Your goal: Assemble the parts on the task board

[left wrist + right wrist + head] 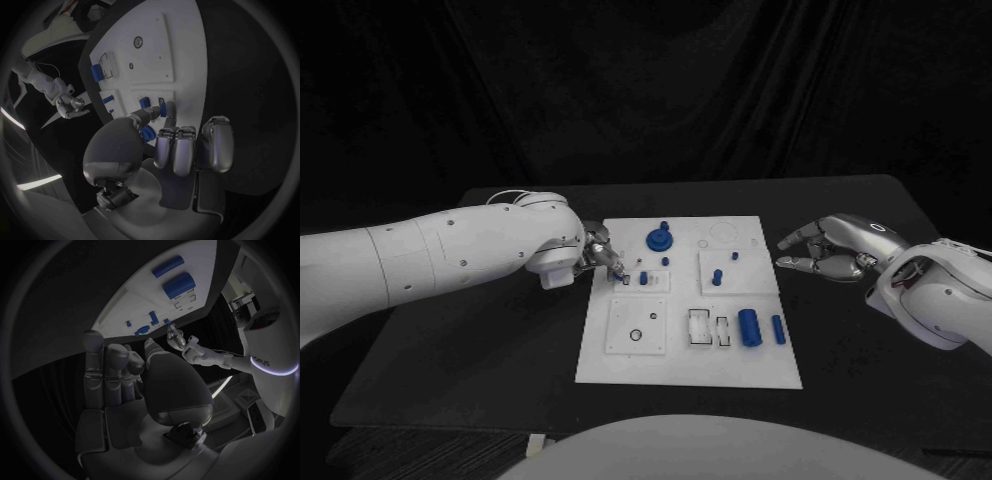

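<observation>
Left hand (599, 252) seemingly pinching a small blue part (619, 277) on unlabelled task board (689, 362); right hand (831, 249) loosely spread, empty.

The white task board (689, 350) is laid flat on the worktop. A round blue part (659, 238) is set near its far edge, two small blue pegs (717, 277) stand upright mid-board, and two blue cylinders (750, 327) are laid near its right edge.

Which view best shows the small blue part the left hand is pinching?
The left wrist view: the small blue part sits close up between the left hand fingertips over the task board. The head view shows it as a speck at the fingertips. In the right wrist view I cannot make it out.
</observation>
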Motion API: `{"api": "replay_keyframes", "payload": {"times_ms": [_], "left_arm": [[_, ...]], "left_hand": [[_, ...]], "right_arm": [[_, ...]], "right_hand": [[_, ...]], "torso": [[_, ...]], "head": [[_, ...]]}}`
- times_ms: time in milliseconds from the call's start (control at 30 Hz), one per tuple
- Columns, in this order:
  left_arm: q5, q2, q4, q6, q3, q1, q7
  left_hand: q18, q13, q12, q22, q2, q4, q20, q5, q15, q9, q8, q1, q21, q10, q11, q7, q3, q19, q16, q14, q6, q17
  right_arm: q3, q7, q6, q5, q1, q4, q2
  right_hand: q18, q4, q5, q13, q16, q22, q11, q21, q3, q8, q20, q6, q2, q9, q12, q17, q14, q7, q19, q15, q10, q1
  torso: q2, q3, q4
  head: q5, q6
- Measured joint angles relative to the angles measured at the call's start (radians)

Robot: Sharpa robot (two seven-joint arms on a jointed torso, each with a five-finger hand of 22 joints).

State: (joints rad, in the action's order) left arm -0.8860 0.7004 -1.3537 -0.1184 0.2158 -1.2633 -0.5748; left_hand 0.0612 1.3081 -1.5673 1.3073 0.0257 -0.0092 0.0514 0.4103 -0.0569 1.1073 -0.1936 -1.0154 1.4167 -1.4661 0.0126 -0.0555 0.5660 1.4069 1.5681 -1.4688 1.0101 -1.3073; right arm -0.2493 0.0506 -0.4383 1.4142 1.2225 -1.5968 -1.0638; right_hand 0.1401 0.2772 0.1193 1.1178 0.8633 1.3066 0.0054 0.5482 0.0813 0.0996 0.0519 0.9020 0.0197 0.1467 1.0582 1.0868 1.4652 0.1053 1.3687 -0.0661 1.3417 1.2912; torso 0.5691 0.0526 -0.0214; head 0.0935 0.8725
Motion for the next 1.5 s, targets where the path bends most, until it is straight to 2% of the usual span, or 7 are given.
{"api": "replay_keyframes", "payload": {"times_ms": [267,667,1033,1500], "left_arm": [[0.002,-0.006,-0.002,0.014,0.0,0.003,-0.007],[0.003,-0.011,-0.006,0.026,0.0,0.005,-0.006],[0.003,-0.019,0.012,0.022,0.0,0.009,-0.006],[0.005,-0.02,0.017,0.013,-0.001,0.017,-0.007]], "left_hand": [[0.0,0.0,0.0,0.0,-0.005,0.003,0.0,0.0,0.0,-0.005,0.006,0.005,0.0,0.0,0.0,0.0,-0.003,0.0,0.0,0.0,0.0,0.0],[0.0,0.0,0.0,0.0,-0.006,0.008,0.0,0.0,0.0,-0.009,0.012,0.006,0.0,0.0,0.0,0.004,-0.003,0.0,0.0,0.0,-0.004,0.0],[0.0,0.0,0.0,0.0,-0.01,0.013,0.0,-0.03,0.0,-0.021,0.02,0.011,-0.005,0.0,0.0,0.004,-0.009,0.0,0.0,0.0,-0.005,0.0],[0.0,0.0,0.0,0.0,-0.011,0.011,0.0,-0.032,0.0,-0.024,0.02,0.01,-0.005,0.0,0.0,0.003,-0.011,0.0,0.0,0.0,-0.005,0.0]], "right_arm": [[0.0,0.0,0.0,0.0,-0.003,0.001,0.0],[0.0,0.0,0.0,0.0,-0.005,0.001,0.0],[0.0,0.0,-0.001,0.0,-0.006,0.002,0.002],[0.0,0.0,-0.001,0.0,-0.007,0.002,0.001]], "right_hand": [[0.0,0.0,0.0,-0.001,0.0,0.0,0.0,0.0,0.0,0.0,0.0,0.004,0.0,-0.001,0.0,-0.001,0.0,0.004,0.0,0.0,0.0,0.0],[0.0,0.0,0.0,-0.001,0.0,0.001,0.0,0.0,0.0,0.0,0.0,0.004,0.0,-0.001,0.0,-0.001,0.0,0.004,0.0,0.0,0.0,0.0],[0.0,0.0,0.0,-0.002,0.0,0.001,0.0,0.0,0.0,0.0,0.0,0.004,0.0,-0.001,0.0,-0.001,0.0,0.004,0.0,0.0,0.0,0.0],[0.0,0.0,0.004,-0.003,0.0,0.001,0.0,0.0,0.0,-0.004,0.003,0.004,0.0,-0.001,0.0,-0.001,0.0,0.004,0.004,0.0,0.0,0.0]], "torso": [[0.001,0.0005,-0.0003],[0.002,0.0004,-0.0007],[0.001,0.0006,0.0],[0.0,0.0007,0.0]], "head": [[-0.003,0.0],[0.001,0.0],[-0.001,0.0],[0.004,0.0]]}}
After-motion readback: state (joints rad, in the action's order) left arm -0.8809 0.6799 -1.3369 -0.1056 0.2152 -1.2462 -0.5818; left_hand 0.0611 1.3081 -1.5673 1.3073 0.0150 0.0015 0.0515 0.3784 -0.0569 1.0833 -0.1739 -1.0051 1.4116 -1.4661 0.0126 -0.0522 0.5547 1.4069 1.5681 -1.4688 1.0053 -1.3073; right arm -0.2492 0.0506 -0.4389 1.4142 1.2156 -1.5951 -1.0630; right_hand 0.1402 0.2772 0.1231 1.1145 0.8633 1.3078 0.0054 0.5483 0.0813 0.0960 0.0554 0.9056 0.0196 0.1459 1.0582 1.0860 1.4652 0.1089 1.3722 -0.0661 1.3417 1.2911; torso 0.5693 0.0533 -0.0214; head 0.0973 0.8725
